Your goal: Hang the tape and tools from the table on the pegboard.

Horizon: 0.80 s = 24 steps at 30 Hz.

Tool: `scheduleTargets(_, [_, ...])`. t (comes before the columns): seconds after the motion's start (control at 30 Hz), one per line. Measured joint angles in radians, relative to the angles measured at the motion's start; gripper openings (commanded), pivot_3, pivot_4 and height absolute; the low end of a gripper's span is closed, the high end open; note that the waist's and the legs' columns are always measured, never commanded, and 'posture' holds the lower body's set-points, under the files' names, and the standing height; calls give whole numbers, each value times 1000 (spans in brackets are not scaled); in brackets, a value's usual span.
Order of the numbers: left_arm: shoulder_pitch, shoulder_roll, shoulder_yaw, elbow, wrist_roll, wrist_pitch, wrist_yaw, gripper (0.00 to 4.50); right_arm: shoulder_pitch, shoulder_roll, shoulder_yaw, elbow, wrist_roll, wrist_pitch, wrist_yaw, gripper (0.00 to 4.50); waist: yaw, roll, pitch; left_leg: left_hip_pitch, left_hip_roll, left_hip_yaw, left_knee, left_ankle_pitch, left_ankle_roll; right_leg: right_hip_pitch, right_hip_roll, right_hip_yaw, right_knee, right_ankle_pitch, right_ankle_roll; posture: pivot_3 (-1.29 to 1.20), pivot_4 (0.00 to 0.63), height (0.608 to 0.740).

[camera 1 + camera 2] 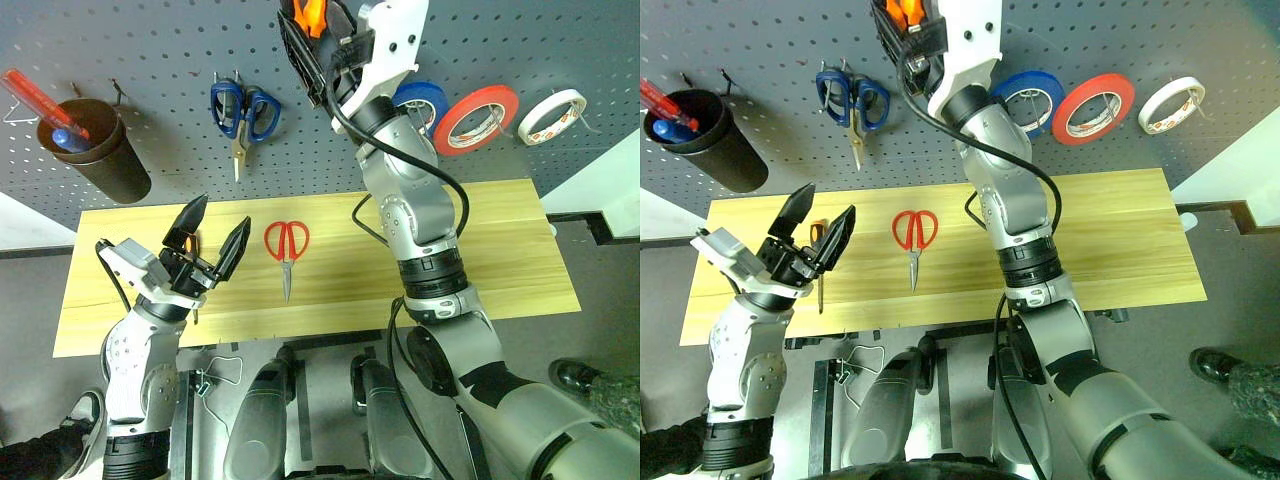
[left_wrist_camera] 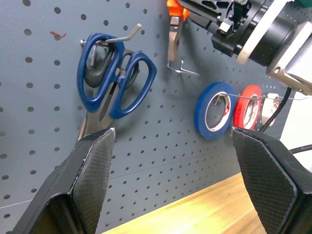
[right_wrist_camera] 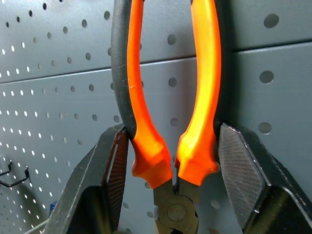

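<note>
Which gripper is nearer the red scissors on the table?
Left. The left gripper hovers open just beside the red scissors, while the right gripper is up at the pegboard holding the pliers.

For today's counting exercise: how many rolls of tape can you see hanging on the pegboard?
3. They hang in a row on the pegboard, right of the raised right arm: a blue roll, then a red-orange roll, then a small white roll at the far right. None seems hidden.

A workshop — pegboard [image 1: 150,60] hung with tools above a workbench [image 1: 500,250].
</note>
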Motion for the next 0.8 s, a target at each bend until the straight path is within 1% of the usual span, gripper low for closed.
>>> scheduleTargets(0.47, [-21, 2, -13, 0, 0, 4, 12, 3989, 2, -28, 0, 2, -14, -3, -4, 2395, 0, 0, 0, 0, 0, 0, 1, 1, -1, 0, 0, 0, 1, 0, -1, 66, 340, 714])
scheduleTargets(0.8, [-27, 5, -15, 2, 0, 10, 12, 3989, 40, -54, -1, -37, -29, 27, -16, 2395, -2, 0, 0, 0, 0, 0, 1, 1, -1, 0, 0, 0, 1, 1, -1, 65, 347, 714])
